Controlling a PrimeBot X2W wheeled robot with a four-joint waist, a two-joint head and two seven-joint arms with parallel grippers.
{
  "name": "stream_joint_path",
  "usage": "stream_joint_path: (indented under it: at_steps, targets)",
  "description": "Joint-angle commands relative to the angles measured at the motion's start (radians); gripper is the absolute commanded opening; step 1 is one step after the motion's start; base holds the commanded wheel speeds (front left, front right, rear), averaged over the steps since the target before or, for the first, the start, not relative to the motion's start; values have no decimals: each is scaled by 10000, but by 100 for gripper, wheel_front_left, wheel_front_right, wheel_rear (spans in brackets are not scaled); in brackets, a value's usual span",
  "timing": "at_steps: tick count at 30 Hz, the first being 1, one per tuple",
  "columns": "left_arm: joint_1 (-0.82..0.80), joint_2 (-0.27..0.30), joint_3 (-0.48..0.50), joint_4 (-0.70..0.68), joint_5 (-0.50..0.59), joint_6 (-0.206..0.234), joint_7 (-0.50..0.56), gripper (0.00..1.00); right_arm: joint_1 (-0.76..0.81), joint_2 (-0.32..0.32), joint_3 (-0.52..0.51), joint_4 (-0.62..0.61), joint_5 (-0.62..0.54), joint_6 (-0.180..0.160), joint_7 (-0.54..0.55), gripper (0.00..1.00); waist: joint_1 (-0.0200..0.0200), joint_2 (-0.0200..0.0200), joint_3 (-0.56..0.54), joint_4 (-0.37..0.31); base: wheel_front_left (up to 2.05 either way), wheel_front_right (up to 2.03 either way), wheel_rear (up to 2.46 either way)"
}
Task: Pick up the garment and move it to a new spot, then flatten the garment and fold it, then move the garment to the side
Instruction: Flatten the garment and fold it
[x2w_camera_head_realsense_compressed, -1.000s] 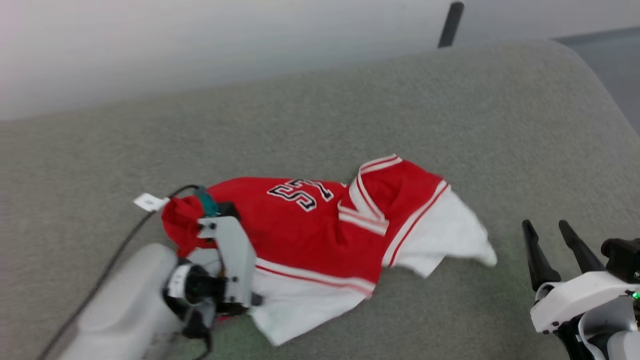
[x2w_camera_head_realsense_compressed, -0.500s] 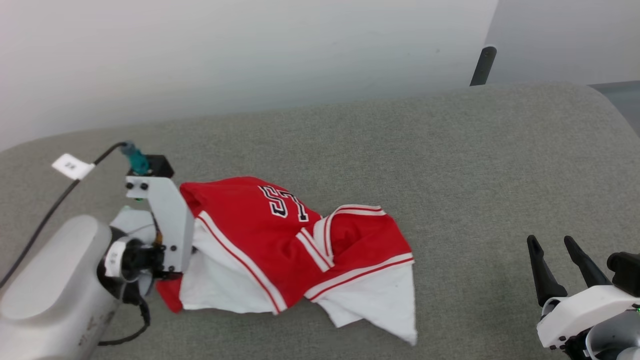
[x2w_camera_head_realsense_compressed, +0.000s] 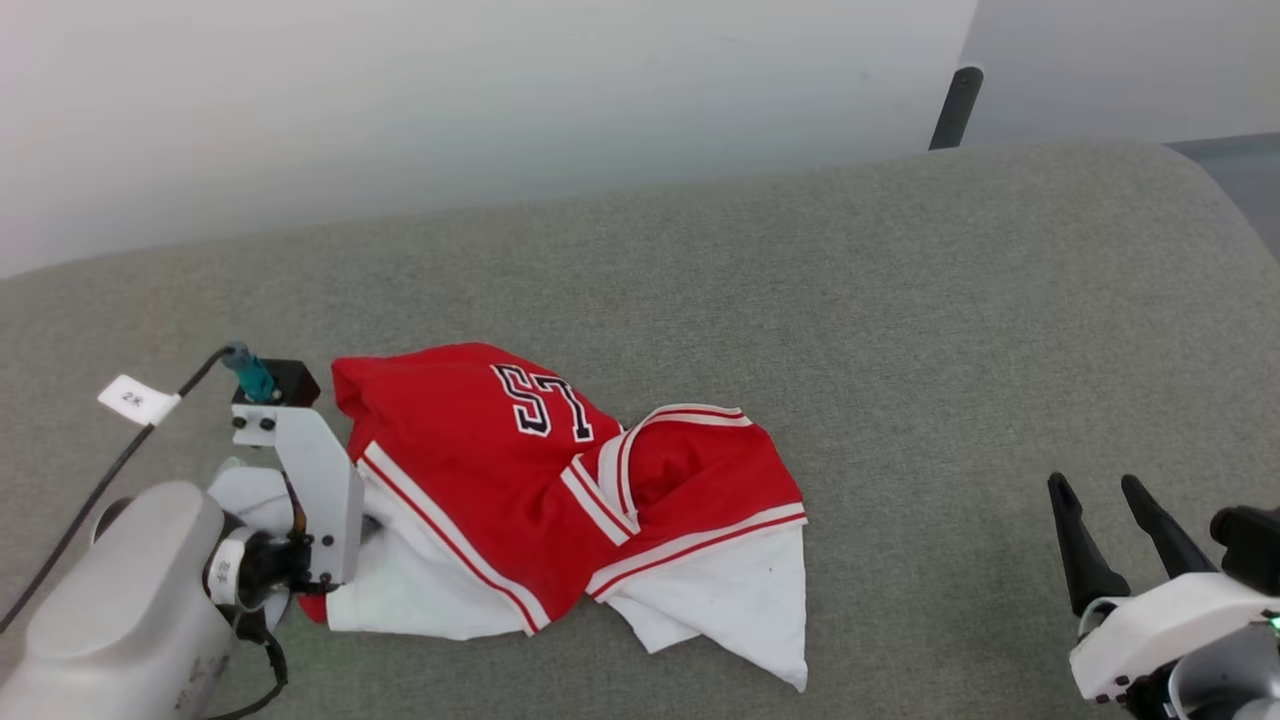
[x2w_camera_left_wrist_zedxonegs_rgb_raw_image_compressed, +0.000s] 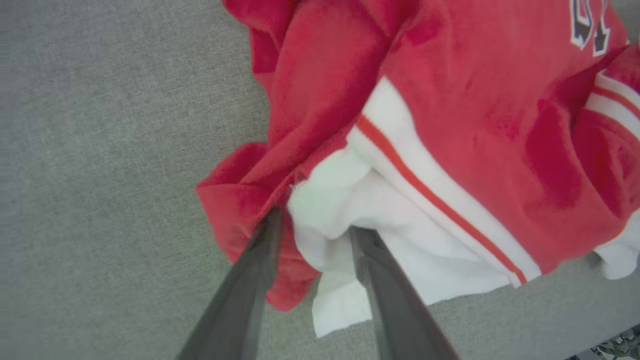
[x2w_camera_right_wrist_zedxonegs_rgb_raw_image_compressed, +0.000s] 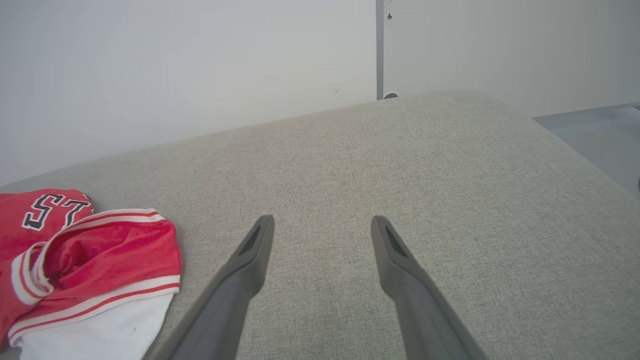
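Observation:
The garment (x2w_camera_head_realsense_compressed: 520, 480), a red jersey with white sleeves, striped trim and a black-and-white number, lies crumpled on the grey upholstered surface (x2w_camera_head_realsense_compressed: 900, 300) at the lower left. My left wrist (x2w_camera_head_realsense_compressed: 300, 490) sits at its left edge. In the left wrist view my left gripper (x2w_camera_left_wrist_zedxonegs_rgb_raw_image_compressed: 317, 225) has its fingers parted, with a bunch of the garment's (x2w_camera_left_wrist_zedxonegs_rgb_raw_image_compressed: 450, 125) white and red hem between them. My right gripper (x2w_camera_head_realsense_compressed: 1092, 490) stands open and holds nothing at the lower right, well clear of the shirt. Its wrist view shows the spread gripper (x2w_camera_right_wrist_zedxonegs_rgb_raw_image_compressed: 324, 222) over bare fabric, the garment (x2w_camera_right_wrist_zedxonegs_rgb_raw_image_compressed: 100, 250) at far left.
A pale wall rises behind the surface, with a dark post (x2w_camera_head_realsense_compressed: 952, 105) at the back right. The surface rounds off at its right end, where floor (x2w_camera_head_realsense_compressed: 1245, 180) shows. A black cable with a white tag (x2w_camera_head_realsense_compressed: 135, 398) runs off my left wrist.
The head camera has shifted. My left arm pulled the garment's edge leftward, and the shirt now lies re-draped and settled lower. The right gripper has stayed open in place.

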Motion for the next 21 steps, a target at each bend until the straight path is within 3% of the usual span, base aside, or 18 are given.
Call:
stream_joint_path:
  at_steps: [1,12,13,14,15,16,17,21]
  targets:
    - [-64,-31,-16,43,10,-73,-5,100,139,-12,-60,21,13,-10,15,100,0,-1,-59,59,0,0,0]
    - [-95,-210,-272,-213,-141,-321,419,100,270,135,-121,-125,42,-10,81,100,0,-1,-105,318,0,0,0]
    - [-84,-212,-282,-180,-140,-287,445,96,244,145,-107,-134,38,-10,85,100,0,-1,-88,309,0,0,0]
    - [-64,-231,-325,-160,-156,-268,528,63,222,149,-90,-139,39,-10,87,100,0,-1,-74,299,0,0,0]
    - [-67,-234,-343,-169,-161,-267,562,46,201,148,-79,-141,36,-10,90,100,0,-1,-61,287,0,0,0]
    - [-61,-230,-344,-165,-193,-232,620,19,195,137,-72,-137,35,-10,88,100,0,-1,-53,271,0,0,0]
    - [-41,-226,-335,-153,-239,-194,696,0,198,123,-79,-133,38,-10,78,100,0,-1,-46,255,0,0,0]
    - [-70,-143,-332,-247,-262,-38,887,0,268,124,-156,-97,34,-10,24,100,0,-1,-38,219,0,0,0]
